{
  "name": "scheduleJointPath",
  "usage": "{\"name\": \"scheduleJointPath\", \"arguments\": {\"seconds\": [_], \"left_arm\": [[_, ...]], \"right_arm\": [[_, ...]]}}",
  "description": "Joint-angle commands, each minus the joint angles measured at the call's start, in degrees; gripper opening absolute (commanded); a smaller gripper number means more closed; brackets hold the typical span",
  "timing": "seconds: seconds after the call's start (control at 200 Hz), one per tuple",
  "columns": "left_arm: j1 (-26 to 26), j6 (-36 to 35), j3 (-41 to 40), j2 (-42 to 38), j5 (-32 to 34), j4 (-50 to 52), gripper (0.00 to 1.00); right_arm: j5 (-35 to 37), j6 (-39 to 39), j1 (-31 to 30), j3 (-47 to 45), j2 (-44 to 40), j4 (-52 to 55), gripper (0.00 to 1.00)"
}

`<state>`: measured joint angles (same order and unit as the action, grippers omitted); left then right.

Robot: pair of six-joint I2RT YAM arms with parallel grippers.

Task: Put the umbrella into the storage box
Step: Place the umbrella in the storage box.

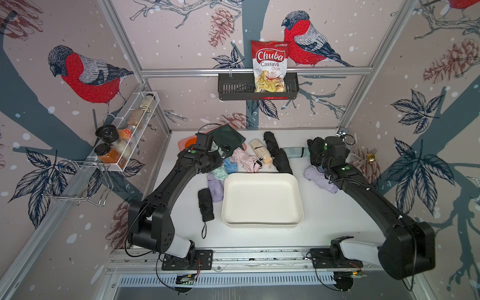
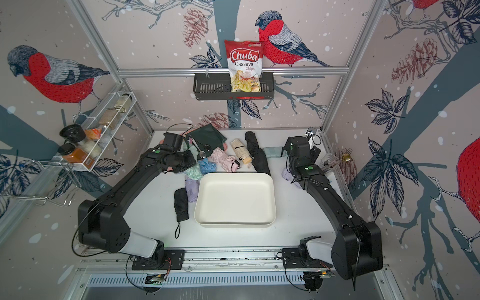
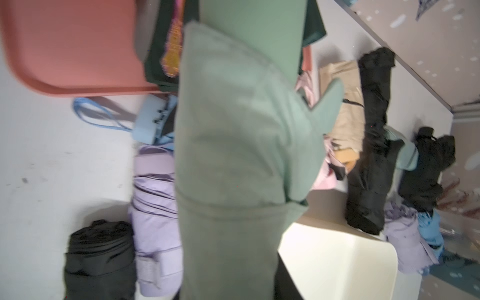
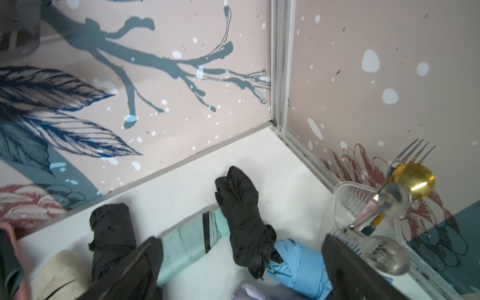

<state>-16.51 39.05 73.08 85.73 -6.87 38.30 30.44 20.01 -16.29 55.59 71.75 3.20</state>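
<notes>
Sage-green on the target: clamps the sage-green umbrella (image 3: 228, 155) in the left gripper (image 1: 219, 163), jaws squeezed together on its fabric sleeve. Sits at the far left corner of the off-white storage box (image 1: 262, 200), outside it, just beside the rim. Cannot tell whether lifted clear of the table. Holds the right gripper (image 4: 241, 242) spread wide over a black umbrella (image 4: 241, 215) in the back right corner, gripping nothing.

Risks, as guesses only. Could slip out mid-carry: soft slick sleeve, bite probably on cloth rather than shaft. Could drag neighbours along: blue umbrella (image 1: 230, 165) and lilac umbrella (image 1: 215, 187) packed right against it. Could snag by the loose closing tab (image 3: 330, 101) sticking out sideways. Could knock or shove the box if carried low across the rim, light plastic by the look.

Views. Left wrist only: sleeve close up, that tab, a blue loop strap (image 3: 101, 114), pink tray (image 3: 65, 52), one box corner; blurred though. In both top views: no sight of the grip, buried under the wrist, but shows the box empty plus the full spread of umbrellas round it. Right wrist only: parted fingers (image 4: 135, 267), clear cutlery holder (image 4: 350, 205) with fork and spoons against the wall.
</notes>
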Motion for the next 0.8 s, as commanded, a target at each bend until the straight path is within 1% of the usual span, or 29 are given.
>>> {"name": "scheduleJointPath", "arguments": {"seconds": [0.0,0.165,0.275,0.365,0.57,0.795], "left_arm": [[-4.25,2.92,1.00,0.22,-3.35,-6.00,0.00],[-11.69,3.38,-0.39,0.31,-6.84,-12.73,0.00],[-16.07,3.35,-1.11,0.66,-7.09,-15.47,0.00],[-19.00,4.30,-3.50,0.91,-7.70,-19.20,0.00],[-24.42,6.34,-10.56,-0.10,-7.26,-28.43,0.00],[-28.17,7.80,-15.60,-0.33,-8.06,-38.56,0.00]], "right_arm": [[-8.50,5.52,-0.07,0.25,-2.11,7.96,1.00],[-13.36,7.10,-0.08,-2.35,-4.87,10.05,1.00],[-16.49,8.12,-0.04,-4.77,-6.57,10.68,0.98],[-19.84,8.43,-0.13,-6.39,-7.18,10.96,0.96],[-23.19,8.60,-0.53,-9.85,-8.88,11.58,0.92],[-24.45,9.89,-2.85,-13.46,-10.22,10.29,0.85]]}}
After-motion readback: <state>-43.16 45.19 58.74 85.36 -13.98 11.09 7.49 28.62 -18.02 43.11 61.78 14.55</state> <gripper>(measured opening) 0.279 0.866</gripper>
